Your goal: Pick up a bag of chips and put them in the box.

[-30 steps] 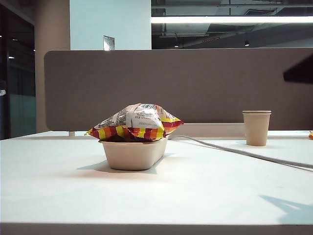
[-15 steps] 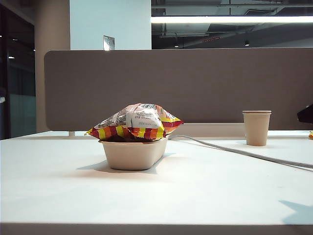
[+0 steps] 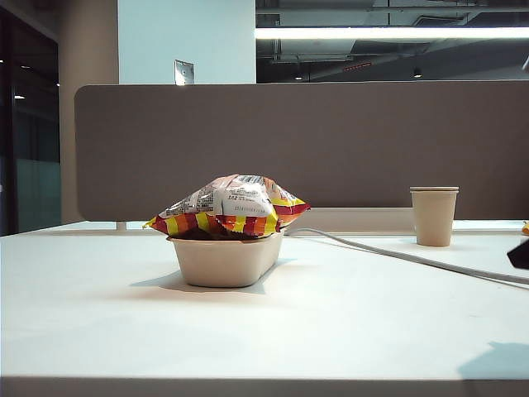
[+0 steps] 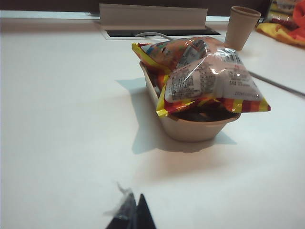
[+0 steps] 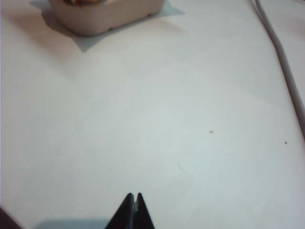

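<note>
Bag of chips (image 3: 227, 207) resting atop the box (image 3: 225, 262); left gripper (image 4: 133, 210) and right gripper (image 5: 133, 206) — both closed, empty — hover over the table (image 3: 331, 322), apart from it.

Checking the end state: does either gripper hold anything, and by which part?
Nothing is held. The left gripper and the right gripper are both shut on nothing above the table; the bag of chips rests on the box.

Pretty bright overall, lit from an overhead ceiling strip (image 3: 388, 33) that blows out a bit. Soft shadows beside the box (image 3: 225, 260), glare on the bag of chips (image 4: 209, 71), washed-out, slightly soft wrist views.
</note>
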### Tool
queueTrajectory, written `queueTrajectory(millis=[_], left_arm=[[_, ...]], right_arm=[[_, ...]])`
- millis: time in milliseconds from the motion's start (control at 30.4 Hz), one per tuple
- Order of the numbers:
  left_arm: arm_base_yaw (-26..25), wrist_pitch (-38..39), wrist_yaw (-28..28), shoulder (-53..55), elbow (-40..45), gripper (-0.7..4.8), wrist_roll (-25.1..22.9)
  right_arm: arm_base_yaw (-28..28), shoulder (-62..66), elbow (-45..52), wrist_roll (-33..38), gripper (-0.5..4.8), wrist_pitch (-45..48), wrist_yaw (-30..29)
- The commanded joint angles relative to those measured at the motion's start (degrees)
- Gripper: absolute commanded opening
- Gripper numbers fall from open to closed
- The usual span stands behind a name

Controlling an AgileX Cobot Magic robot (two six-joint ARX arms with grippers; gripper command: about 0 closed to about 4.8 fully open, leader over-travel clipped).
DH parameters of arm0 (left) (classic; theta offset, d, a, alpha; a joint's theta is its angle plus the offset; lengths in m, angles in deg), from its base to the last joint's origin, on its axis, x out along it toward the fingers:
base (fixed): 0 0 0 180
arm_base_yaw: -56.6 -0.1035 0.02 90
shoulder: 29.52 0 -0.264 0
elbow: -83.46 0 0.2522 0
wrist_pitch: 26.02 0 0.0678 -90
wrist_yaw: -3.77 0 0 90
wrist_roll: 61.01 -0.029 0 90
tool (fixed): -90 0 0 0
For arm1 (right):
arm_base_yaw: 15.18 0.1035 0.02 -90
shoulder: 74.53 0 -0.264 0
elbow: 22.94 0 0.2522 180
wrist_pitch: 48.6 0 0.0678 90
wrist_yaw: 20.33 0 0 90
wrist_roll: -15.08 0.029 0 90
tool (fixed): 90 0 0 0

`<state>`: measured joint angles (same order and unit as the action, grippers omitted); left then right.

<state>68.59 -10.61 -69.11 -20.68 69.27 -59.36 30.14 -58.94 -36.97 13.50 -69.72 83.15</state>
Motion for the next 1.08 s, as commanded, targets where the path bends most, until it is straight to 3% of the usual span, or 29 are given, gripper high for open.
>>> queueTrajectory(millis=[33, 1084], left_arm=[[0.1, 0.1, -0.4, 0.1, -0.1, -0.06, -2.8], [0.0, 1.3, -0.4, 0.1, -0.1, -0.06, -2.7]], right_arm=[[0.1, 1.2, 0.1, -0.2, -0.01, 2.3, -0.2], [0.1, 1.3, 0.1, 0.4, 0.00, 3.3, -0.3]])
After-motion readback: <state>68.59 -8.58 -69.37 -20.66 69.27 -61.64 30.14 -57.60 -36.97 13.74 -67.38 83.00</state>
